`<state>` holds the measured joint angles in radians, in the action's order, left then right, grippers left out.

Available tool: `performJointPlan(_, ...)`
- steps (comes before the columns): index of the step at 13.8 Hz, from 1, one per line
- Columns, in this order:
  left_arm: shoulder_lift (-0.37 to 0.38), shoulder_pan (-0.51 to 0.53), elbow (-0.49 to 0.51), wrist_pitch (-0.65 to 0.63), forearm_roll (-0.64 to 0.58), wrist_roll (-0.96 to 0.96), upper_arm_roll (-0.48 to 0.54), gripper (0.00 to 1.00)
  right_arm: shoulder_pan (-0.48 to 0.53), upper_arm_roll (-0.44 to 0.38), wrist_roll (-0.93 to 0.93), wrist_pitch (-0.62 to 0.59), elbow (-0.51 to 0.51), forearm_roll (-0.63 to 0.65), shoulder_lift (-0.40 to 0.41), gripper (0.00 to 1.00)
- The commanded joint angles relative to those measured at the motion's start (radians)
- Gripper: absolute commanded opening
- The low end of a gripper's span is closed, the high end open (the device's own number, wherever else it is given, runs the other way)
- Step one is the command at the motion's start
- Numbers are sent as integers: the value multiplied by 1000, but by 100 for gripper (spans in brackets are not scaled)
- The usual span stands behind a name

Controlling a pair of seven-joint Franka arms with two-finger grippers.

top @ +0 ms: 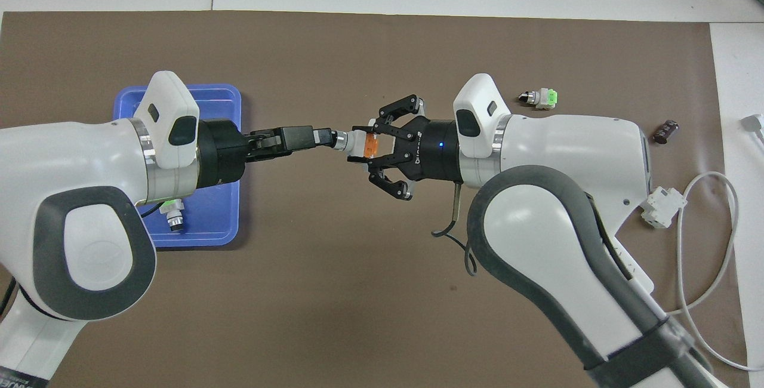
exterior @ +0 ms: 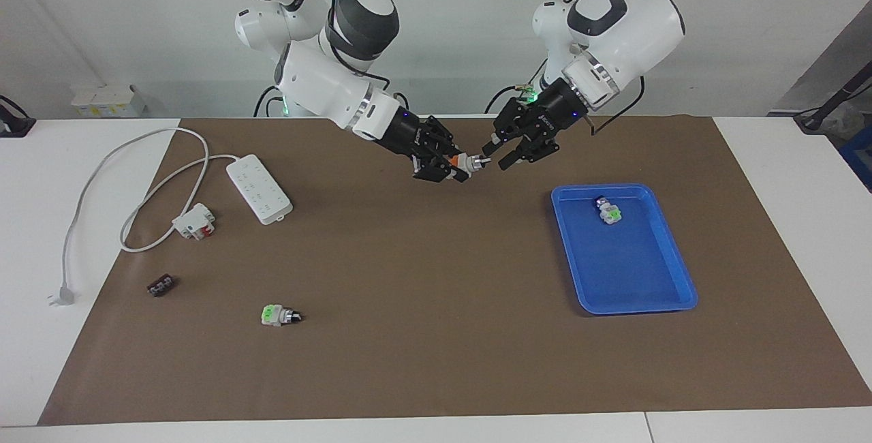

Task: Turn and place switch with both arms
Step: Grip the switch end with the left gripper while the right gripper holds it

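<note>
The switch [exterior: 464,161] is held in the air over the brown mat, between the two arms. Its orange patch faces up in the overhead view [top: 369,144]. My right gripper [exterior: 454,168] is shut on its white-grey body and also shows in the overhead view [top: 360,146]. My left gripper [exterior: 490,155] meets it end to end, its fingers part open around the black knob, which is hidden. In the overhead view my left gripper [top: 322,136] reaches to the silver collar.
A blue tray [exterior: 623,296] toward the left arm's end holds a green-faced switch [exterior: 608,211]. Another green-faced switch [exterior: 279,315] lies on the mat. A white power strip [exterior: 259,189], a white-and-red block [exterior: 194,220] and a small dark part [exterior: 161,285] lie toward the right arm's end.
</note>
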<state>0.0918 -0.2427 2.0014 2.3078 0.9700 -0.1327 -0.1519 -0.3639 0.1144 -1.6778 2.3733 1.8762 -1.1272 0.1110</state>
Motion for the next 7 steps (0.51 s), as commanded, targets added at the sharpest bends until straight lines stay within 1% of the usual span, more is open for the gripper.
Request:
performJointPlan(1, -38, -18, -53, 22, 10, -21, 8, 48, 6, 14, 13, 24, 24, -26, -24, 0)
performJointPlan(4, -53, -18, -82, 22, 9, -21, 8, 41, 5, 15, 10, 24, 26, -26, -28, 0)
performJointPlan(7, -58, -20, -82, 21, 7, -24, 8, 38, 5, 15, 30, 24, 26, -26, -39, 0)
